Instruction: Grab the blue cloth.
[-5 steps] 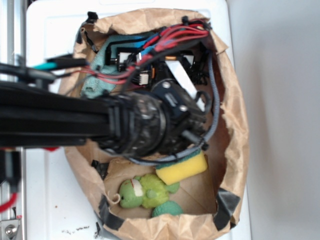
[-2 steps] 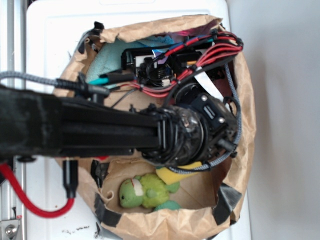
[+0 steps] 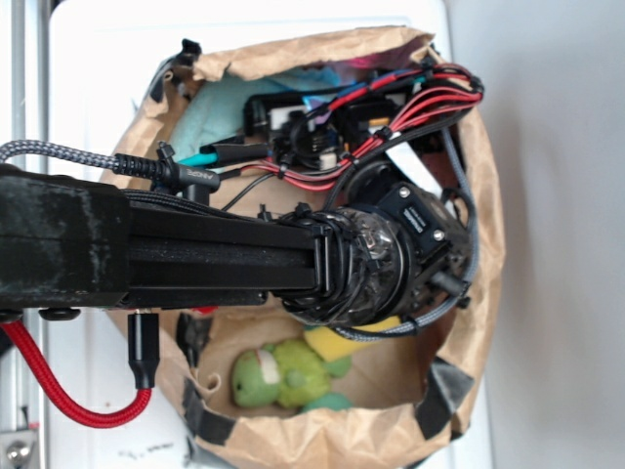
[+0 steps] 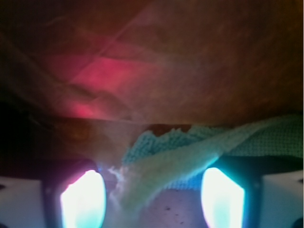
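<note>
- The blue cloth (image 3: 210, 109) lies crumpled inside a brown paper bag (image 3: 477, 244), in the far-left part of the bag in the exterior view, only its right part hidden by the gripper.
- In the wrist view the same cloth (image 4: 190, 152) shows as a nubby teal terry rag, with one folded corner drooping down between the two glowing fingers (image 4: 83, 199).
- The hand (image 4: 152, 202) is released: its fingers stand well apart on either side of that drooping fold, and nothing is pinched between them.
- Judging by the weave and the way it sags, the cloth is light, limp and soft; it should bunch and compress under a pinch rather than resist, and it is not fragile.
- The terry nap looks grippy, so slipping seems unlikely once a thick enough bunch is caught.
- The best place to take hold appears to be the raised fold or ridge between the fingers, not a flat single layer, which could slide out thin.
- One risk is snagging the bag wall, which looms close behind the cloth.
- A yellow sponge (image 3: 337, 340) and a green plush toy (image 3: 278, 373) sit at the near end of the bag, well apart from the cloth.
</note>
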